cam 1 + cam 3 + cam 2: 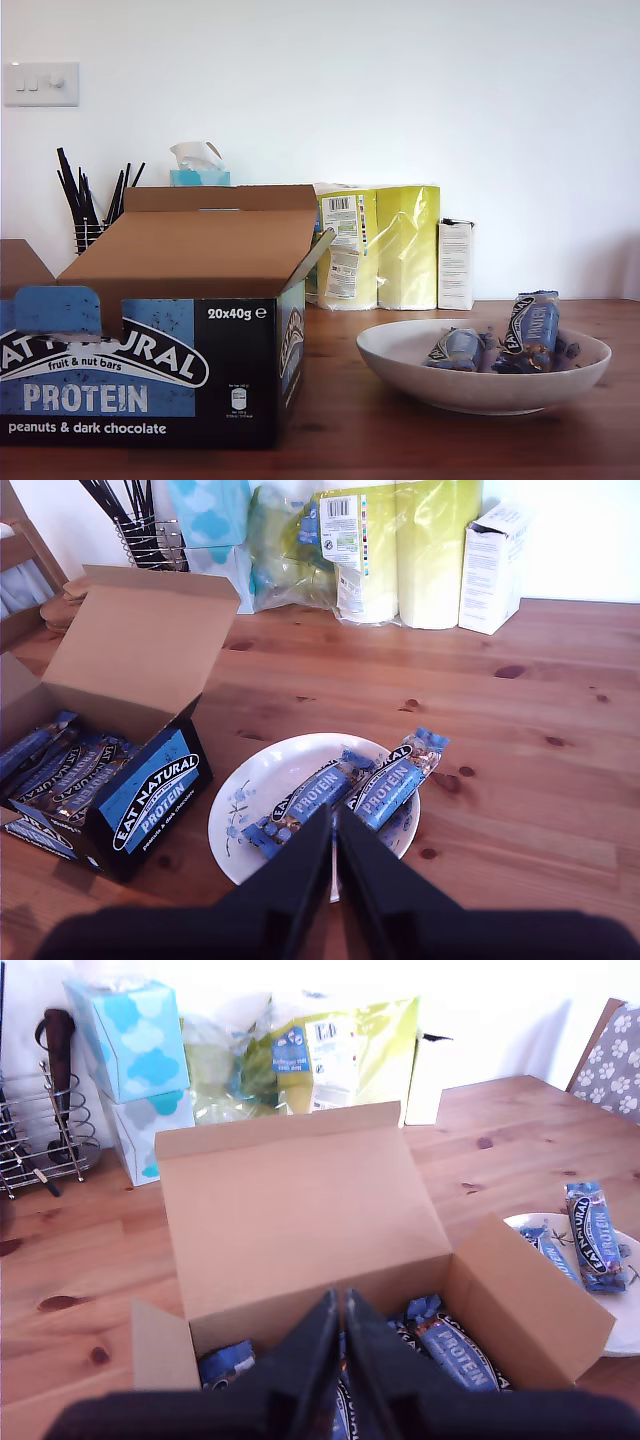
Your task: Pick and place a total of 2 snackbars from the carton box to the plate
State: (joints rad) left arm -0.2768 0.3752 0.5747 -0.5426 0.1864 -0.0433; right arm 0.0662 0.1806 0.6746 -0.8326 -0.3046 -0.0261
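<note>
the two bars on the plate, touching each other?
Touching. Second wrist view: the two bars lie side by side on the plate, edges meeting, no gap.

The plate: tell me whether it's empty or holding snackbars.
Holding. The plate has two blue-wrapped snackbars lying side by side in it, seen in the second wrist view; the exterior view shows them too.

You have bare table [520, 730] between the carton box [150, 800] and the plate [250, 800], and more beyond the plate. The box's raised flaps [290, 1210] fence its opening on three sides, so reach in from above. Packages [400, 550] and a slim white box [490, 565] line the back wall.
</note>
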